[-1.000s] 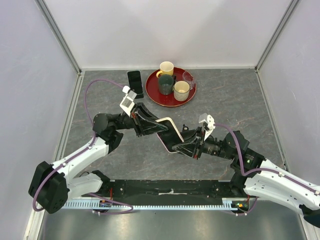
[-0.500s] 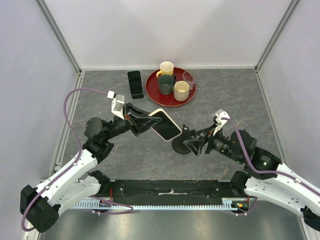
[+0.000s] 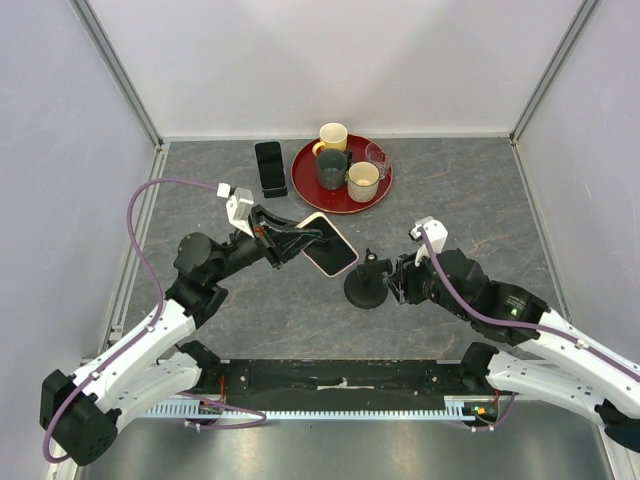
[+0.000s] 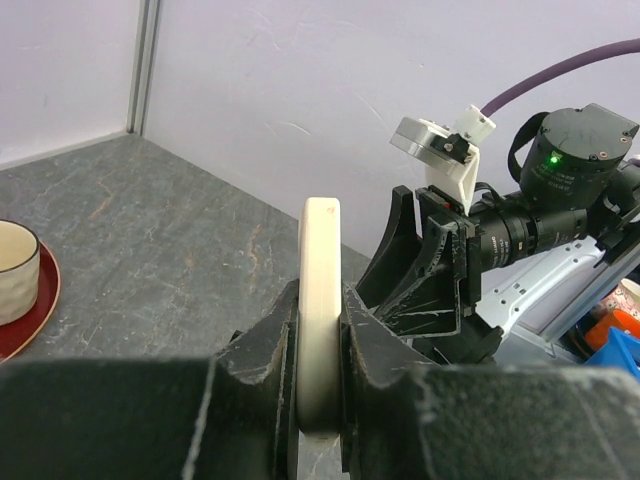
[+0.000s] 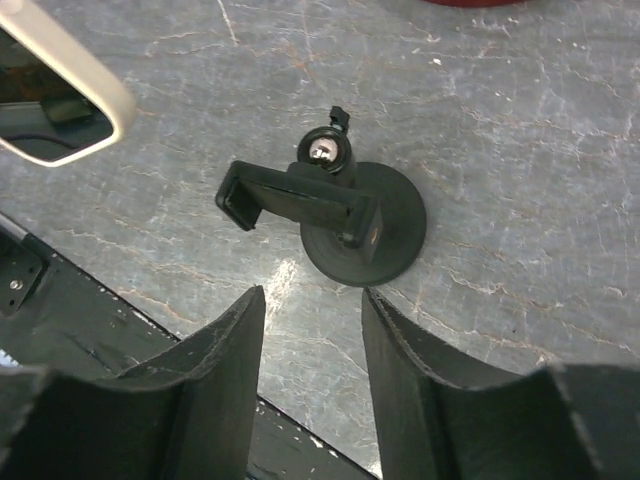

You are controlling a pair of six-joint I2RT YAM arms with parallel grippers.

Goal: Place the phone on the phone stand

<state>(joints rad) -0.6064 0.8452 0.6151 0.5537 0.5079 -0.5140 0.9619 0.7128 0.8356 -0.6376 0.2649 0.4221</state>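
My left gripper (image 3: 292, 240) is shut on the phone (image 3: 329, 245), a black screen in a cream case, held above the table just left of the phone stand (image 3: 366, 286). In the left wrist view the phone's cream edge (image 4: 320, 290) is clamped between my fingers. The stand is black, with a round disc base and a post with a holder, standing on the table mid-centre. My right gripper (image 3: 396, 283) is open and empty just right of the stand; in the right wrist view the stand (image 5: 340, 222) lies just beyond my spread fingers and a phone corner (image 5: 60, 105) shows at top left.
A red tray (image 3: 310, 187) with three mugs and a clear glass sits at the back centre. An all-black slab (image 3: 269, 168) lies left of the tray. Grey walls close in the table on three sides.
The right gripper has let go of the phone and drawn back beside the stand. The left gripper has carried the phone back and left, and now holds it near the stand.
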